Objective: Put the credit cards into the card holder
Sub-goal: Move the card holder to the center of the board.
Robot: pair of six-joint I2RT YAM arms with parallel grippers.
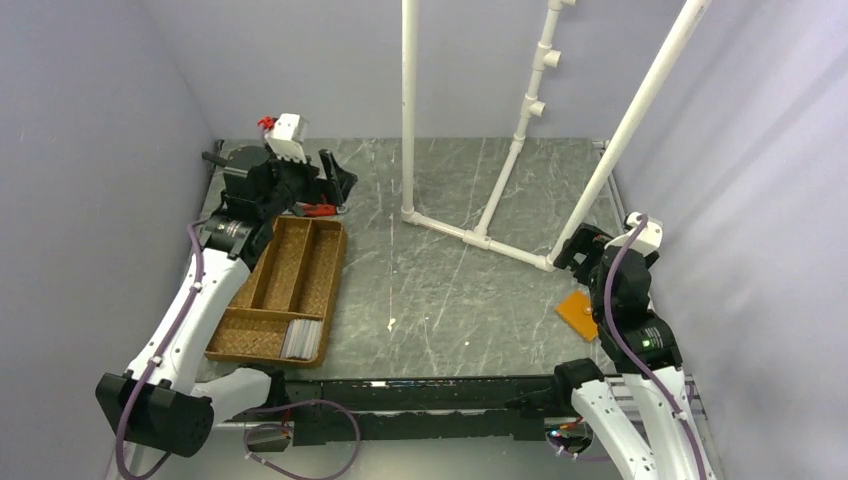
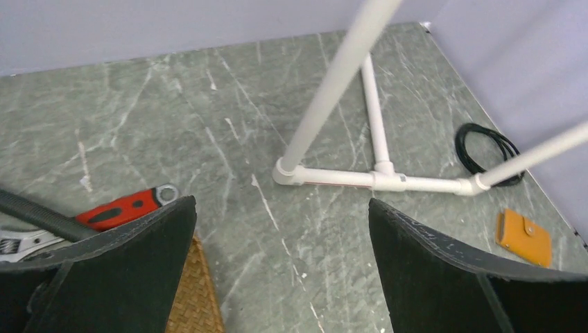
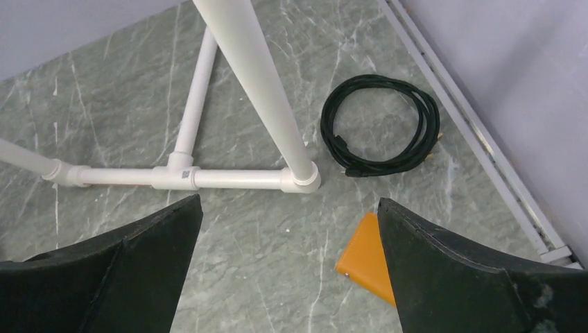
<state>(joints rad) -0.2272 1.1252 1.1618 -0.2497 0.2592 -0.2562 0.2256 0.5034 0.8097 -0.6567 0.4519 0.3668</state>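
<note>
The credit cards [image 1: 302,338] lie as a pale stack in the near right compartment of the woven tray. The orange-tan card holder [image 1: 578,314] lies flat on the table at the right; it also shows in the left wrist view [image 2: 523,237] and in the right wrist view [image 3: 366,261], partly behind the right finger. My left gripper [image 1: 338,182] is open and empty, raised above the tray's far end [image 2: 281,205]. My right gripper [image 1: 575,250] is open and empty, high above and to the far side of the card holder [image 3: 290,201].
A brown woven divided tray [image 1: 262,340] sits at the left. A white PVC pipe frame [image 1: 480,235] stands mid-table. A red-handled wrench [image 2: 121,208] lies beyond the tray. A black cable coil [image 3: 381,135] lies near the right rail [image 3: 478,146].
</note>
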